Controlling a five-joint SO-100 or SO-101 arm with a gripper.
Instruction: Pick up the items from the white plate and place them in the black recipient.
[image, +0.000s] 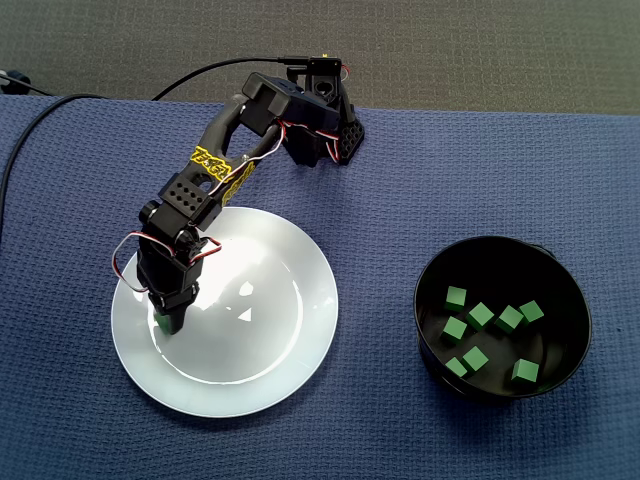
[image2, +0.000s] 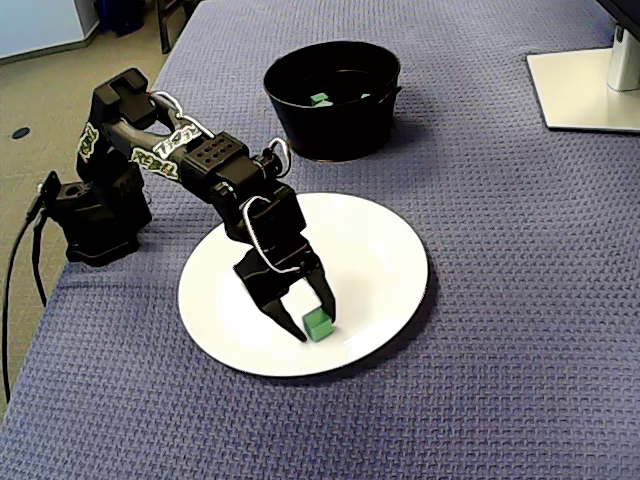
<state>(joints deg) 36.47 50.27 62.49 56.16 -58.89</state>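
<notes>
A white plate (image: 280, 300) (image2: 380, 260) lies on the blue cloth. One small green cube (image2: 317, 325) rests on it near the front edge in the lower fixed view. In the top-down fixed view only a sliver of that cube (image: 159, 322) shows under the arm. My gripper (image2: 313, 318) (image: 168, 325) is lowered onto the plate, nearly shut and closing, one finger on each side of the cube. The cube still sits on the plate. The black bowl (image: 500, 243) (image2: 330, 130) holds several green cubes (image: 481, 315) (image2: 320, 98).
The arm's base (image: 320, 130) (image2: 95, 220) stands at the cloth's edge, with a black cable (image: 30, 130) trailing off. A white monitor foot (image2: 590, 90) sits at the far corner. The plate and the bowl are separated by bare blue cloth (image: 380, 300).
</notes>
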